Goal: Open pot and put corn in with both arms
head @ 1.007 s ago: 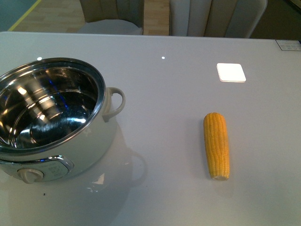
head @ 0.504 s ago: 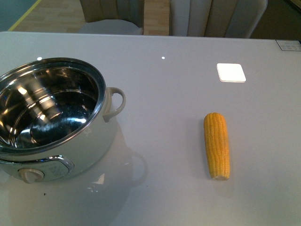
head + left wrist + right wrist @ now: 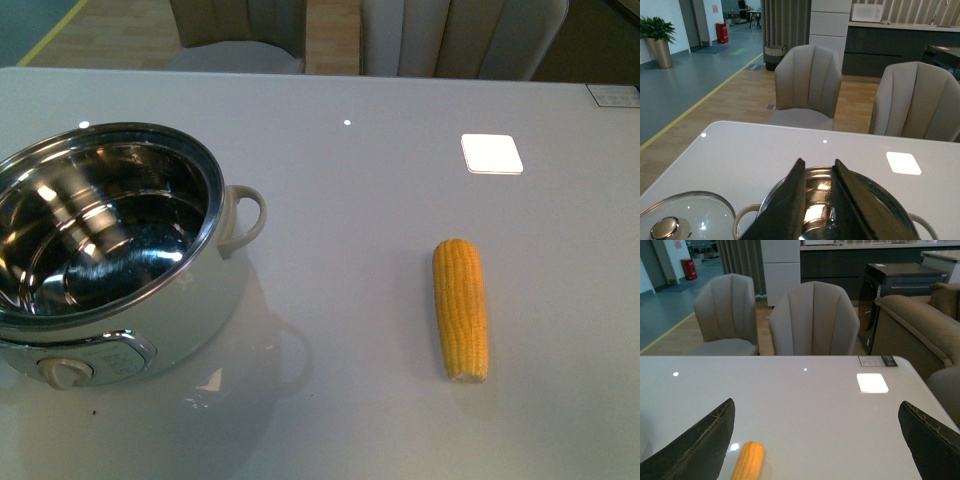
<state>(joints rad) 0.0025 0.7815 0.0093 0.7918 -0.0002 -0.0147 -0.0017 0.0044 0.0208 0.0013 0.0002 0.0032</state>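
We see a large round white electric pot with a shiny steel interior (image 3: pixel 205 300) at the left of the front view, uncovered. A yellow corn cob (image 3: pixel 461 309) lies lower right on the pale grey table (image 3: pixel 360 200), well apart from the pot. Our left gripper (image 3: pixel 818 162) is narrowly parted and empty. Our right gripper (image 3: pixel 816 405) is spread wide and empty.

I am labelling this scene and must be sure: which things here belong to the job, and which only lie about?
Job: pot; corn; glass lid, already off, beside the pot.
Lying about: printed card near the table's far edge; chairs; sofa.
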